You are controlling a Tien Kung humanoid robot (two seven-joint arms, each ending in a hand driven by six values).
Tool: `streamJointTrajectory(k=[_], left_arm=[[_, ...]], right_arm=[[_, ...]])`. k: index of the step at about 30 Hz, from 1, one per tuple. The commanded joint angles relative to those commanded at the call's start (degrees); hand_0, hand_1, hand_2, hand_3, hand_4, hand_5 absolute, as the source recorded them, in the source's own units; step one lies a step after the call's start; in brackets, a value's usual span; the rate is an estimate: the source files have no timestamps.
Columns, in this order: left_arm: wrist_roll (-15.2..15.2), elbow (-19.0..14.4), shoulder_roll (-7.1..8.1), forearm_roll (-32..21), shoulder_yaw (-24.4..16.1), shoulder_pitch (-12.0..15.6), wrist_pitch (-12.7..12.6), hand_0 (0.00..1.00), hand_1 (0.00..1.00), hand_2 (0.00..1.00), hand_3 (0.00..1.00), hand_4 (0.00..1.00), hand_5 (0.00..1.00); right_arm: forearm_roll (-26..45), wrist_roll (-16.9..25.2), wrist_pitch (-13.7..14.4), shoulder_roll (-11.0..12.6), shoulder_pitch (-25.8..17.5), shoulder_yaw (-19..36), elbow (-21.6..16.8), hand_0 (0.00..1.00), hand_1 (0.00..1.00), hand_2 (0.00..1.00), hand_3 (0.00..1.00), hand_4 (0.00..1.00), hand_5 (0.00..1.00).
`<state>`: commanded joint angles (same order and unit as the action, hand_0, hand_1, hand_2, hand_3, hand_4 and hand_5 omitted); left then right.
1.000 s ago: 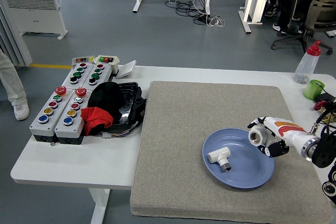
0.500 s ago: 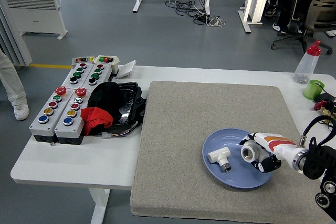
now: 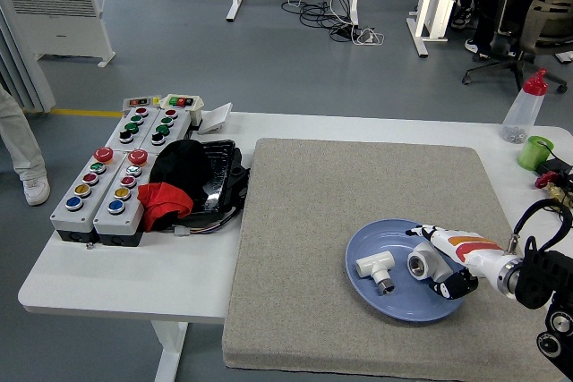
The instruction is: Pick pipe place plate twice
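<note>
Head view shows our right hand [image 3: 445, 266] gripping the second pipe fitting [image 3: 423, 264] low over the blue plate [image 3: 405, 297] at lower right, beside the first fitting [image 3: 374, 267]; next we release it.

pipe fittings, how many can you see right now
2. One pipe fitting lies loose on the blue plate; the other is held over the plate in the right hand. None elsewhere that I can see.
</note>
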<state>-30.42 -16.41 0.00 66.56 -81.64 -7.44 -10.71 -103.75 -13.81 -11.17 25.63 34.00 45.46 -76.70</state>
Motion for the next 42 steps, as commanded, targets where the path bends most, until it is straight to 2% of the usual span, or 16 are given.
streamJointTrajectory(k=[5, 9, 13, 14, 16, 19, 20, 21, 24, 25, 26, 29, 31, 32, 42], left_arm=[[0.0, 0.0, 0.0, 0.0, 0.0, 0.0, 0.0, 0.607, 0.575, 0.597, 0.636, 0.596, 0.998], [-0.1, 0.0, 0.0, 0.3, -0.2, 0.1, 0.0, 0.608, 0.574, 0.596, 0.634, 0.595, 0.998], [-0.3, -0.1, 0.0, 0.9, -0.5, 0.3, 0.1, 0.608, 0.574, 0.596, 0.634, 0.595, 0.998], [-0.3, -0.1, 0.0, 1.0, -0.6, 0.3, 0.2, 0.607, 0.574, 0.596, 0.632, 0.596, 0.998], [-0.3, -0.1, 0.0, 1.0, -0.6, 0.4, 0.1, 0.607, 0.574, 0.596, 0.632, 0.596, 0.998], [-0.3, -0.1, 0.0, 1.2, -0.7, 0.5, 0.1, 0.607, 0.574, 0.596, 0.632, 0.596, 0.998], [-0.3, -0.1, 0.0, 1.3, -0.8, 0.5, 0.1, 0.607, 0.575, 0.596, 0.635, 0.597, 0.998], [-0.3, -0.1, 0.0, 1.3, -0.8, 0.5, 0.1, 0.607, 0.575, 0.596, 0.635, 0.597, 0.998], [-0.4, -0.1, 0.0, 1.5, -0.9, 0.6, 0.1, 0.607, 0.575, 0.596, 0.635, 0.597, 0.998], [-0.4, -0.1, 0.0, 1.6, -0.9, 0.6, 0.1, 0.607, 0.575, 0.596, 0.635, 0.597, 0.998], [-0.5, -0.1, 0.0, 1.7, -1.0, 0.7, 0.1, 0.608, 0.575, 0.597, 0.634, 0.596, 0.998], [-0.5, -0.1, 0.0, 1.9, -1.1, 0.7, 0.1, 0.608, 0.575, 0.597, 0.634, 0.596, 0.998], [-0.5, -0.1, 0.0, 2.0, -1.2, 0.8, 0.1, 0.608, 0.575, 0.597, 0.634, 0.596, 0.998], [-0.5, -0.1, 0.0, 2.1, -1.3, 0.8, 0.1, 0.607, 0.575, 0.596, 0.635, 0.596, 0.998], [-0.1, 0.0, 0.0, 2.2, -1.3, 0.7, 0.2, 0.607, 0.575, 0.596, 0.634, 0.596, 0.998]], right_arm=[[1.4, 0.8, 0.6, 0.2, -0.9, 2.2, -1.7, 0.981, 0.901, 0.998, 0.973, 0.774, 0.193], [3.1, 2.1, 2.8, -0.3, -2.0, 5.2, -2.9, 0.967, 0.896, 0.987, 0.962, 0.764, 0.21], [7.8, 2.8, 10.4, -2.1, -4.6, 8.7, -1.4, 0.967, 0.896, 0.987, 0.962, 0.764, 0.21], [9.5, 3.0, 12.4, -2.6, -5.4, 9.8, -0.7, 0.877, 0.835, 0.917, 0.851, 0.489, 0.15], [12.9, 4.0, 17.2, -3.6, -7.0, 11.9, 0.6, 0.877, 0.835, 0.917, 0.851, 0.489, 0.15], [20.1, 7.6, 24.6, -5.0, -10.1, 16.3, 2.1, 0.877, 0.835, 0.917, 0.851, 0.489, 0.15], [22.4, 9.0, 26.8, -5.4, -11.0, 17.6, 2.3, 0.854, 0.817, 0.892, 0.831, 0.441, 0.18], [25.0, 9.7, 28.8, -5.5, -11.3, 18.2, 2.4, 0.854, 0.817, 0.892, 0.831, 0.441, 0.18], [31.8, 14.4, 32.8, -7.1, -13.7, 22.0, 3.0, 0.854, 0.817, 0.892, 0.831, 0.441, 0.18], [34.0, 15.1, 33.2, -7.3, -13.9, 22.4, 3.1, 0.854, 0.817, 0.892, 0.831, 0.441, 0.18], [36.6, 17.4, 34.4, -8.1, -15.1, 24.3, 3.5, 0.831, 0.794, 0.869, 0.824, 0.436, 0.219], [44.1, 21.1, 35.3, -9.1, -16.6, 27.3, 3.8, 0.831, 0.794, 0.869, 0.824, 0.436, 0.219], [48.6, 22.5, 34.7, -9.6, -17.7, 29.4, 3.8, 0.831, 0.794, 0.869, 0.824, 0.436, 0.219], [51.2, 23.3, 34.0, -9.9, -18.4, 30.6, 3.8, 0.806, 0.769, 0.843, 0.813, 0.45, 0.259], [75.0, 26.3, 30.8, -11.9, -22.4, 37.6, 3.6, 0.784, 0.764, 0.818, 0.787, 0.458, 0.298]])
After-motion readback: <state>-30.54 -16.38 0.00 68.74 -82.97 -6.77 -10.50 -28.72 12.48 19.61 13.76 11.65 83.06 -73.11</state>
